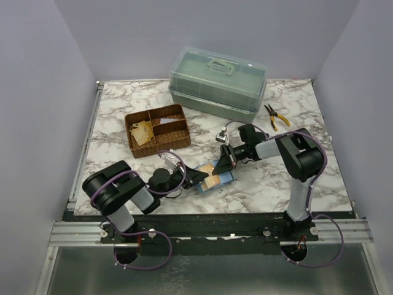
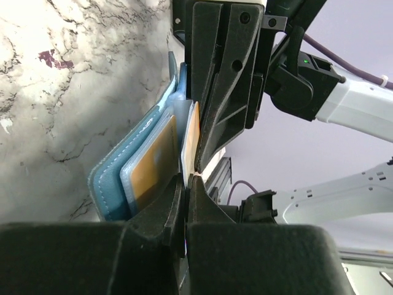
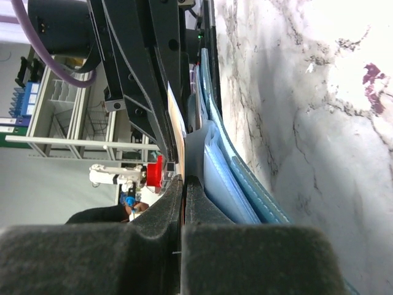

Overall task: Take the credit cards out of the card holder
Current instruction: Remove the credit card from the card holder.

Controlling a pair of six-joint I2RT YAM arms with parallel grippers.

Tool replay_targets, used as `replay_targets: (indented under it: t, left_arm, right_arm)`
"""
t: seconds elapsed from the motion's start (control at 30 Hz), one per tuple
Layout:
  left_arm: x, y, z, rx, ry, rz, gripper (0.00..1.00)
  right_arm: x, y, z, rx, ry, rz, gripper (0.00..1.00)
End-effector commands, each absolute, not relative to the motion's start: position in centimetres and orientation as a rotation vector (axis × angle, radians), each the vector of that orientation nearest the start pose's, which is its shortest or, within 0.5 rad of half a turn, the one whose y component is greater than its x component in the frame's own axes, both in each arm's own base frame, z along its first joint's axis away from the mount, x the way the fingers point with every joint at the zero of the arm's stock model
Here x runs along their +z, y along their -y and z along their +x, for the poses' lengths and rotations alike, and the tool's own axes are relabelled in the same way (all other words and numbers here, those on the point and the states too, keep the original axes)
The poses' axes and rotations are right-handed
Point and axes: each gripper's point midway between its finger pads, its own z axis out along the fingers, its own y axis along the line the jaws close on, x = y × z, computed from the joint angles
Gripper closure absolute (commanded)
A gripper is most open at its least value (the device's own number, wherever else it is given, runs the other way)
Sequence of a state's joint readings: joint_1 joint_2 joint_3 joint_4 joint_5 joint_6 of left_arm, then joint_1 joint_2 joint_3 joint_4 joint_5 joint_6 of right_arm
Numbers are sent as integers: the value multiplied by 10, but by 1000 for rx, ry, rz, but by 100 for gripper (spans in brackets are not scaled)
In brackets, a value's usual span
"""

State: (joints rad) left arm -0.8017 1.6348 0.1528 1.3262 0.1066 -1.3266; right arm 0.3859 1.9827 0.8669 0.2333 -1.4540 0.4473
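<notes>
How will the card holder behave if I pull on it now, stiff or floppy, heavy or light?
Probably floppy: the card holder has thin stitched leaves that fan and curve. Likely light, being so thin, so a tug may drag it along. Its smooth pockets may let the credit card slide.

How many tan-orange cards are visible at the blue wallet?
2: one tan-orange card in the teal-blue folding wallet, one pinched by the left pincer; others may be hidden.
</notes>
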Motion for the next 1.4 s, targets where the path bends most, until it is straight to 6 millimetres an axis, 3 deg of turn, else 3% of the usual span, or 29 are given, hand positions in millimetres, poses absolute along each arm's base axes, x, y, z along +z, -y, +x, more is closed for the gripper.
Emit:
replay_targets:
  t: [0.0, 0.6, 0.8, 0.97, 1.23, 1.37]
  left_arm:
    - [99, 284, 202, -1616, -1934, -390, 100]
    - [112, 273, 200, -1713, -1873, -367, 99]
    - [109, 275, 200, -1713, -1889, -365, 100]
    - [102, 273, 201, -1697, -1911, -383, 100]
    - [80, 280, 205, -1696, -1997, -435, 100]
    - [80, 285, 210, -1707, -1996, -442, 95]
  right_arm:
    - [78, -274, 223, 2177, -2256, -620, 100]
    - [78, -270, 227, 2164, -2260, -595, 100]
    - [79, -270, 228, 2148, -2252, -600, 100]
    - [75, -258, 243, 2081, -2259, -534, 100]
    - [89, -254, 246, 2085, -2196, -575, 100]
    - [92, -254, 246, 2091, -2179, -591, 100]
